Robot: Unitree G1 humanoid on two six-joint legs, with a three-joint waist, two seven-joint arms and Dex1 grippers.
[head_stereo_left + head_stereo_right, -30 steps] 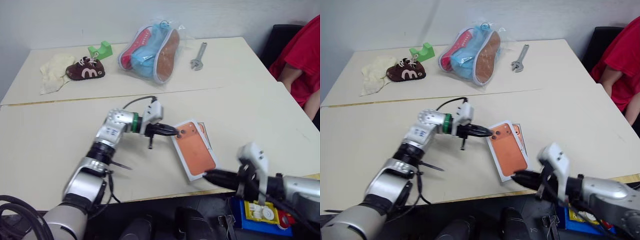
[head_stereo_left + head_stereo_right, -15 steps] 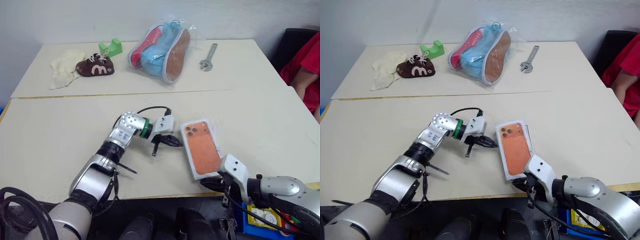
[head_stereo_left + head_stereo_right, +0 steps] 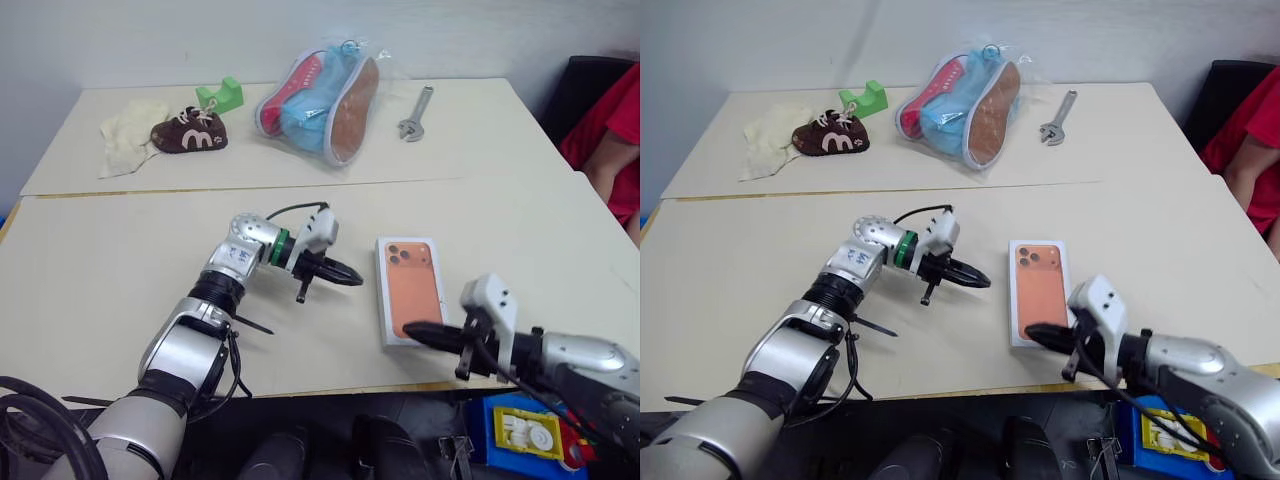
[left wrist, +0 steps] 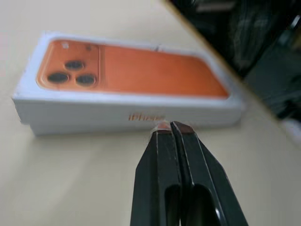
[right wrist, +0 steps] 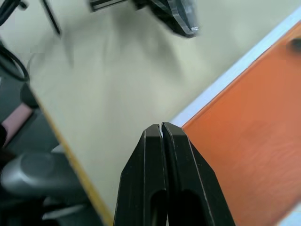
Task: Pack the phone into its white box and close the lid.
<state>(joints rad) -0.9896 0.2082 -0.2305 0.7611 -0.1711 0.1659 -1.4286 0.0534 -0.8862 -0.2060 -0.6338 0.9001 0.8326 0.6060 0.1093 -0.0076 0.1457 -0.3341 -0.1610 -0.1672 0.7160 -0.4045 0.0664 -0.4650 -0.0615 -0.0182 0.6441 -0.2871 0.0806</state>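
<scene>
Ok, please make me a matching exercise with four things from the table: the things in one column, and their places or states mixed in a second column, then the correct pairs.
Things:
1. lid
2. wrench
3. brown shoe
4. left hand

Places or states:
A. far side of the table, to the right of the bagged shoes
B. shut, tips pointing at the closed box's long side
C. printed orange face up, lying flat on the near table
D. far left, against a cream cloth

Pairs: 1-C, 2-A, 3-D, 4-B
</scene>
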